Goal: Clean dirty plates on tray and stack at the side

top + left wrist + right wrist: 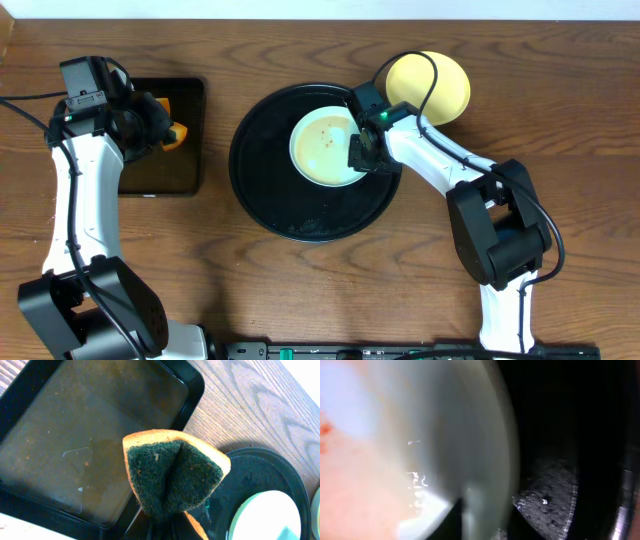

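A pale mint-green plate (pixel 322 147) with faint orange-brown streaks lies in the large round black tray (pixel 270 190). My right gripper (pixel 362 150) is at the plate's right rim. In the right wrist view the blurred rim (pixel 470 435) sits between the jaws (pixel 480 510), which are closing on it. A pale yellow plate (pixel 432 84) rests on the table beyond the tray's upper right. My left gripper (pixel 160 128) is shut on a folded orange sponge with a dark green scrub face (pixel 172 477), held above the rectangular tray's right edge. A third plate is not in view.
The smaller rectangular black tray (pixel 160 165) with brownish liquid (pixel 85 435) stands at the left. The round tray's rim (pixel 280 460) and the plate (pixel 270 520) show at the lower right of the left wrist view. Bare wooden table lies along the front.
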Robot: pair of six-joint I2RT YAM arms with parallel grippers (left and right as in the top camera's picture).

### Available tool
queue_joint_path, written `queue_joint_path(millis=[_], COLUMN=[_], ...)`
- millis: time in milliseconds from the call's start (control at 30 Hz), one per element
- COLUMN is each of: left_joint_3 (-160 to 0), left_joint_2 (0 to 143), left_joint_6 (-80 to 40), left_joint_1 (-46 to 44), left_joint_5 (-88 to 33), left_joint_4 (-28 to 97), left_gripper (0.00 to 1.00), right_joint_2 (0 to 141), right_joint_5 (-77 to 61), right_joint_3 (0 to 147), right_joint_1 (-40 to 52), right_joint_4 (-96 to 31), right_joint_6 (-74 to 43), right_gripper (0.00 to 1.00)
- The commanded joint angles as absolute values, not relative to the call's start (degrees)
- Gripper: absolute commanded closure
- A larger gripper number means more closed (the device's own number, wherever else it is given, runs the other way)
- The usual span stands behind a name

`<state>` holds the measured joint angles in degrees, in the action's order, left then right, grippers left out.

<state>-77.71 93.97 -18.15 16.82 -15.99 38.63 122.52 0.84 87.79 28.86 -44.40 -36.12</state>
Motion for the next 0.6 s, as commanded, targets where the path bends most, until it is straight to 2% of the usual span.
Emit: queue_joint_path(millis=[0,100,300,567], left_joint_3=[-77.3,-77.3,-77.3,-77.3], left_joint_2=[94.4,94.4,94.4,94.4], left_joint_6=[-18.2,-18.2,-18.2,-18.0], left_joint_1=[17.1,17.1,17.1,17.1], left_joint_5=[-15.8,-15.8,-15.8,-15.8], left_joint_4=[38.8,38.8,38.8,39.0], left_gripper=[0.92,0.92,0.92,0.92], right_joint_2=[123.9,123.6,121.3,118.8], right_joint_5=[1.6,1.5,4.1,20.3], right_joint_3=[87.8,88.9,98.9,112.7], right_joint_1=[29.3,29.2,27.9,29.2], right_joint_4=[-44.2,-44.2,-47.9,-56.9], right_joint_6=[-37.2,-34.8,-21.6,-2.7], right_gripper=[0.99,0.99,0.99,0.99])
